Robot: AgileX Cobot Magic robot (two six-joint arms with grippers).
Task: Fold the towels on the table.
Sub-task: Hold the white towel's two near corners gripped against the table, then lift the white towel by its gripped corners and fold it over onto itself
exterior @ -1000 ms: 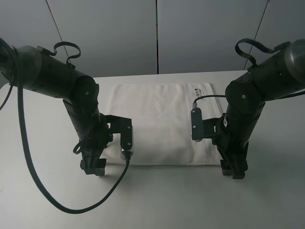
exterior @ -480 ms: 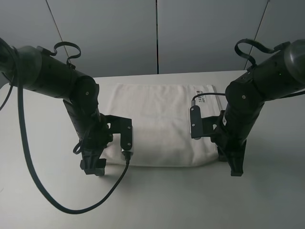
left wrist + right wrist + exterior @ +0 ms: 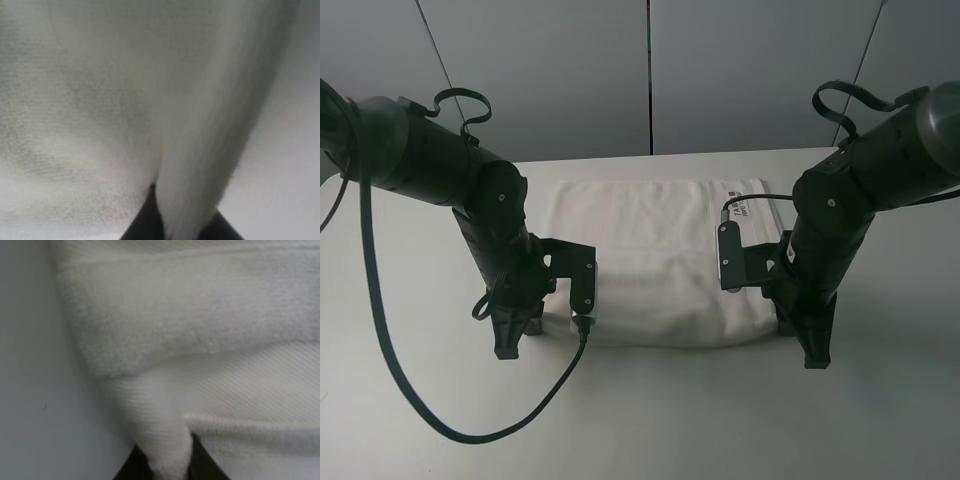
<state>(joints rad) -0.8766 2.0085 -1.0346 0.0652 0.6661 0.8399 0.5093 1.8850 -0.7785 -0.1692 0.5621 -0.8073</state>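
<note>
The white towel [image 3: 650, 260] lies spread on the table [image 3: 650, 420], its printed label [image 3: 745, 190] at the far right corner. My left gripper [image 3: 510, 345] is at the towel's near left corner. In the left wrist view a fold of towel [image 3: 100, 100] is pinched between the dark fingertips [image 3: 142, 225]. My right gripper [image 3: 817, 355] is at the near right corner. In the right wrist view it [image 3: 167, 467] is shut on a bunched corner of towel [image 3: 200, 330]. Both near corners are still down at the table.
The white table extends well beyond the towel on all sides. A black cable [image 3: 450, 425] from the left arm loops over the table near the front left. Grey wall panels [image 3: 650, 70] stand behind the table's far edge.
My left gripper has closed on the near left corner. My right gripper closed on its corner. The towel's near edge has drawn back a little.
</note>
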